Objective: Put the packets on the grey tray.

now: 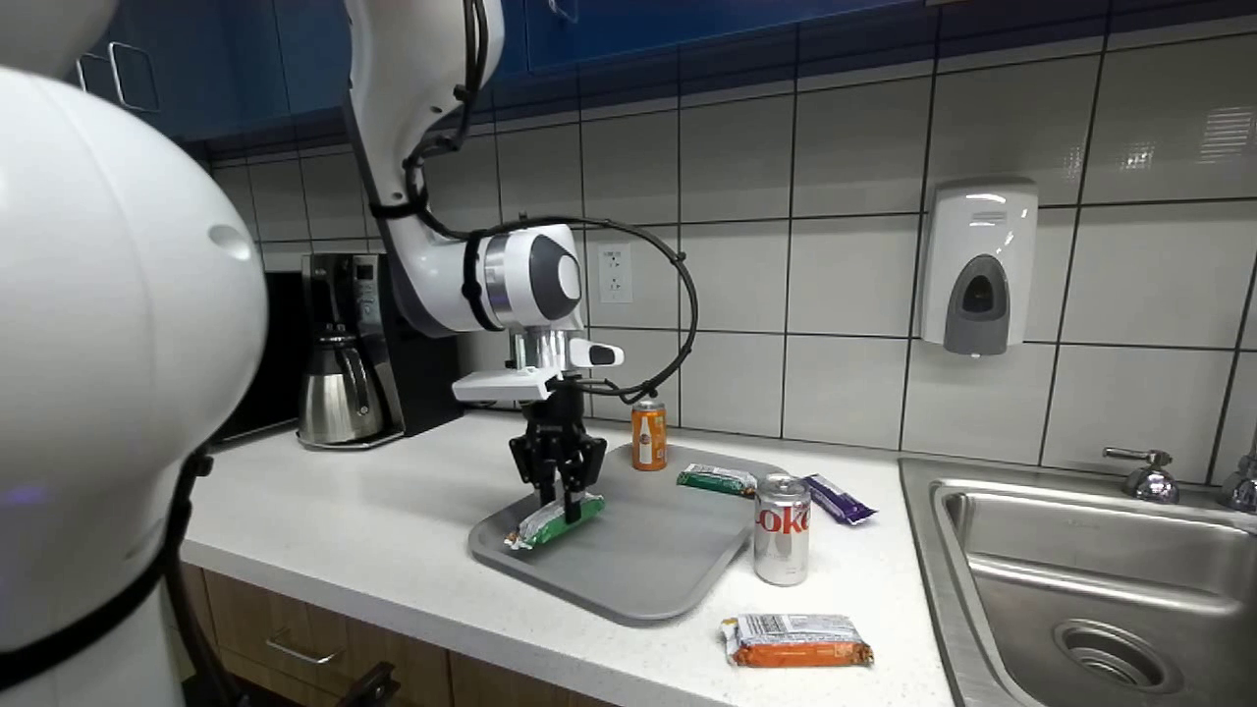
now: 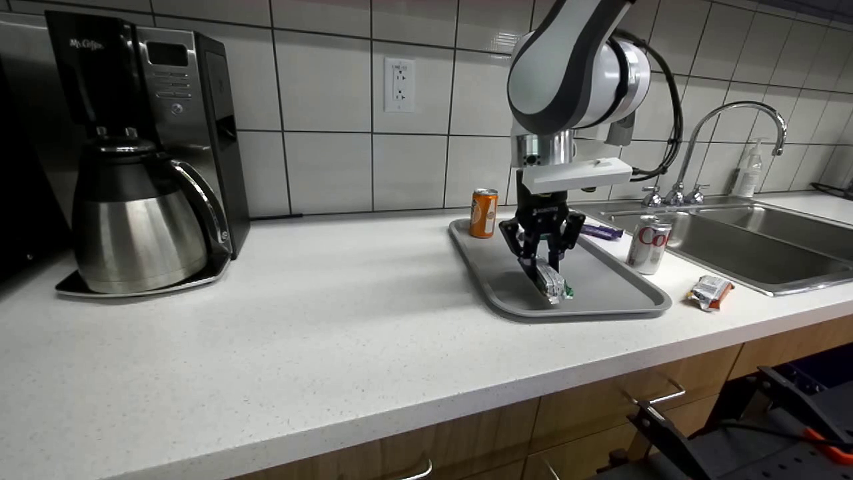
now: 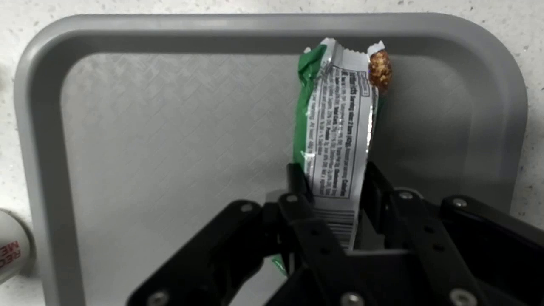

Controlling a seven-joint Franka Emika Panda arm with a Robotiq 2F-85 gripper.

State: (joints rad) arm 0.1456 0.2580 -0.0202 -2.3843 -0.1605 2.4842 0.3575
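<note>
Green wraps the granola-bar packet (image 3: 338,136) that the tool (image 3: 333,171) grasps, touching or just over the grey tray (image 3: 178,148), unclear which; settling it flat, releasing evenly, then rising straight should leave it undisturbed.

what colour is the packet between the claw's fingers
The packet is green and silvery white with dark print, clearest in the wrist view.

The white arm (image 1: 403,108) is showing grey trim (image 1: 546,267) and looping black cables (image 1: 694,306). Its black gripper (image 3: 335,182) is bearing silvery screws (image 3: 463,296).
</note>
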